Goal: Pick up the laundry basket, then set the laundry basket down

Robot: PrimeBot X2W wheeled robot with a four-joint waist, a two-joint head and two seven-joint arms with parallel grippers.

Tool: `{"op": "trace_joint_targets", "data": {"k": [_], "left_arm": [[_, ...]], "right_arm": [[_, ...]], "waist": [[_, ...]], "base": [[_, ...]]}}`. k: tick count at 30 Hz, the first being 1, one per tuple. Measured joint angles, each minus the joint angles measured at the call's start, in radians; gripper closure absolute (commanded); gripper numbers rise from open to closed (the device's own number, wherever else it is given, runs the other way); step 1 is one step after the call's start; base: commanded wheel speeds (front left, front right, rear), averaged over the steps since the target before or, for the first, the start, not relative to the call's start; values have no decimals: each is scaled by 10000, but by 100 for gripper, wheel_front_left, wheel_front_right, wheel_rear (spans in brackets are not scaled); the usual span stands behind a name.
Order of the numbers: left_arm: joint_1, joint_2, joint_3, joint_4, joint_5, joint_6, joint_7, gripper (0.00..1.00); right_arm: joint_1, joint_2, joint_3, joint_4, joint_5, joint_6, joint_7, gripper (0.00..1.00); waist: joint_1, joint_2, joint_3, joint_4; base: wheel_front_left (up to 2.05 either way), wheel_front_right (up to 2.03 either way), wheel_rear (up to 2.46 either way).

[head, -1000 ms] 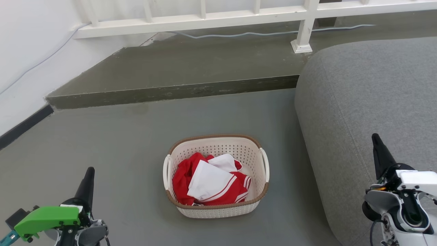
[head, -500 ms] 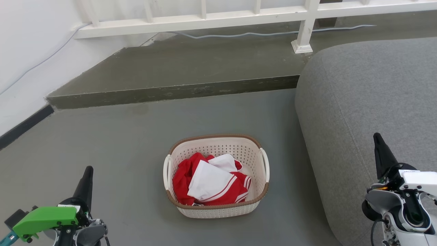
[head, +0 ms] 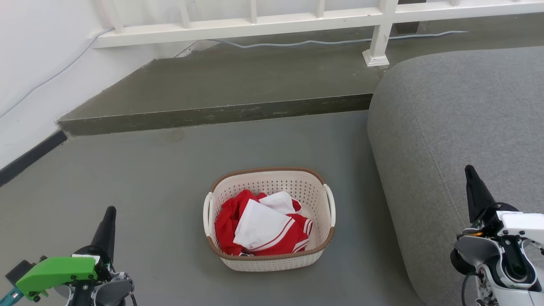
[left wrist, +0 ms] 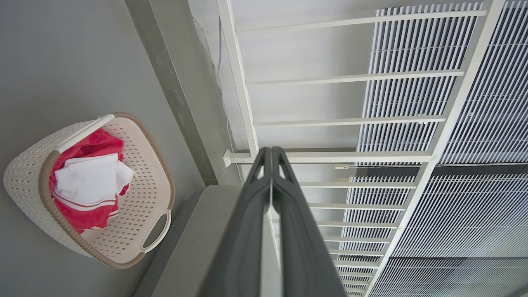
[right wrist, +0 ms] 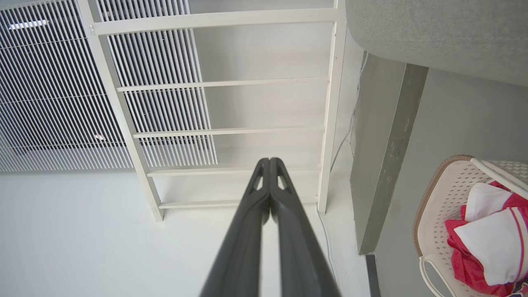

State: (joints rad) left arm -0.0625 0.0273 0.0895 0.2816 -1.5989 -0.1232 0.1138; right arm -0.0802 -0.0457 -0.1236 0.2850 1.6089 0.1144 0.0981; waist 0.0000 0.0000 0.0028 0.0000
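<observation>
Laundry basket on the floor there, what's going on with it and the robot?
The laundry basket sits on the floor beside a grey upholstered seat, with red and white clothes inside. Neither arm touches it: the left gripper and right gripper hover off to either side, jaws shut and empty. The pick-up and set-down are already done.

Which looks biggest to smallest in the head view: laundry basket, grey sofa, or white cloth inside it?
1. grey sofa, though cut off by the frame
2. laundry basket
3. white cloth inside it

Right end effector (right wrist: 269, 160), fingers together, faces the white railing (right wrist: 222, 83).
</observation>
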Motion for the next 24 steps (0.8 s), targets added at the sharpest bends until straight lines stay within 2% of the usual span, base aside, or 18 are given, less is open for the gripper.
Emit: {"op": "trace_joint_targets", "data": {"k": [24], "left_arm": [[0, 0, -4, -17, 0, 0, 0, 100]], "right_arm": [[0, 2, -8, -19, 0, 2, 0, 100]], "waist": [[0, 1, 1, 0]], "base": [[0, 0, 0]]}}
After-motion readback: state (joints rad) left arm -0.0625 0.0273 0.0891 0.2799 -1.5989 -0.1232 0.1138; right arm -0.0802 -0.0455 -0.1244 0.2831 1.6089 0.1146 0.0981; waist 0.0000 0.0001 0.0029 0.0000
